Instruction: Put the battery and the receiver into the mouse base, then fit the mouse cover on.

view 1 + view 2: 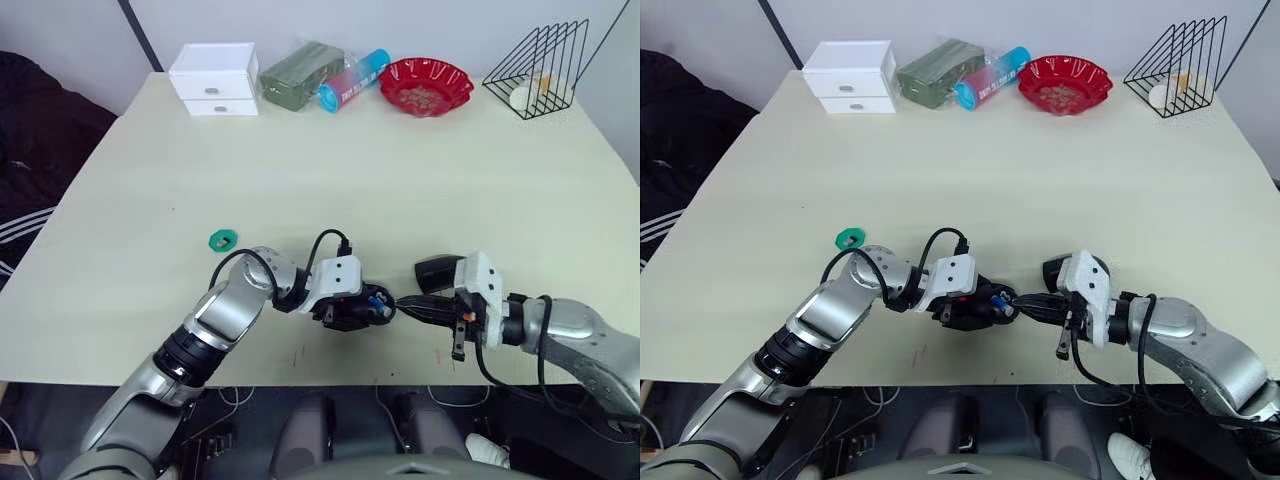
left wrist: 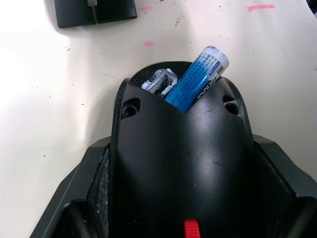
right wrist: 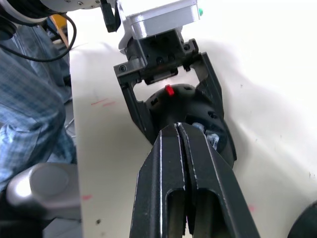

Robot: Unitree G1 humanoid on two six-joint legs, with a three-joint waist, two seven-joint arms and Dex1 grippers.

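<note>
The black mouse base (image 2: 181,163), with a red patch at its near end, sits between the fingers of my left gripper (image 1: 362,306), which is shut on its sides close to the table's front edge. A blue battery (image 2: 196,79) lies tilted in the base, one end sticking up past the rim. Beside it is a small silvery part (image 2: 158,82) that I cannot identify as the receiver. My right gripper (image 3: 177,130) is shut and empty, its tips close against the battery end of the base. The smooth black mouse cover (image 1: 438,272) lies on the table just behind the right gripper.
A green ring (image 1: 222,240) lies left of the left arm. Along the far edge stand a white drawer box (image 1: 213,78), a green packet (image 1: 300,72), a blue and red tube (image 1: 353,80), a red bowl (image 1: 425,85) and a black wire rack (image 1: 540,70).
</note>
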